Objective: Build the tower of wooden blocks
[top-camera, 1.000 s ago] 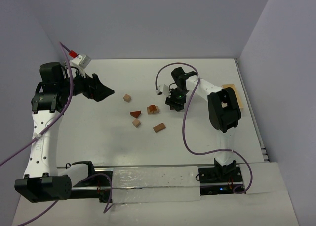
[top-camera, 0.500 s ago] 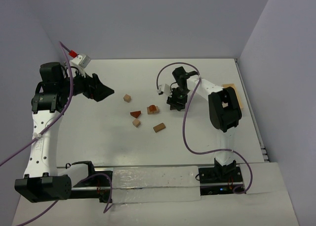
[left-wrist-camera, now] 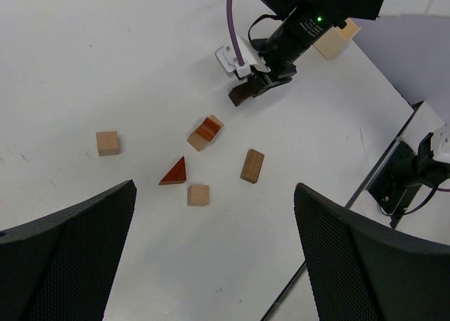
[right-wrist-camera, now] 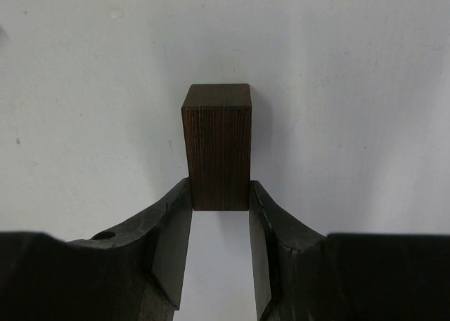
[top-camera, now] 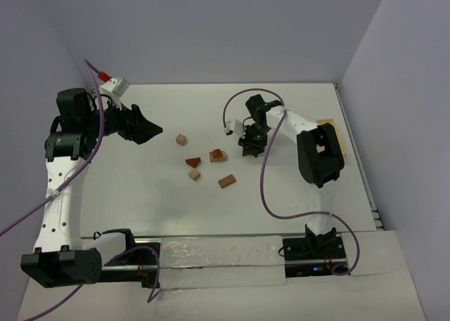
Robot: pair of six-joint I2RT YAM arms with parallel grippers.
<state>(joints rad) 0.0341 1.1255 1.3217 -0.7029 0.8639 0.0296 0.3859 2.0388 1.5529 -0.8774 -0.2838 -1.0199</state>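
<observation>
right wrist view shows the right fingers [right-wrist-camera: 172, 237] pinching a dark block [right-wrist-camera: 216, 145], unclear from the top; left fingers [left-wrist-camera: 67, 254] gape wide, loose blocks [left-wrist-camera: 198, 194] ahead of them.

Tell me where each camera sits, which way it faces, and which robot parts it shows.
Top external: above and behind the bases, looking down at the white table; the left arm and right arm both show.
Left wrist: on the left arm, looking across the table at the right gripper; its own black fingers fill the bottom corners.
Right wrist: low over the table, looking down; its own fingers clamp a dark brown wooden block.
Shared: both wrist views show that block.
</observation>
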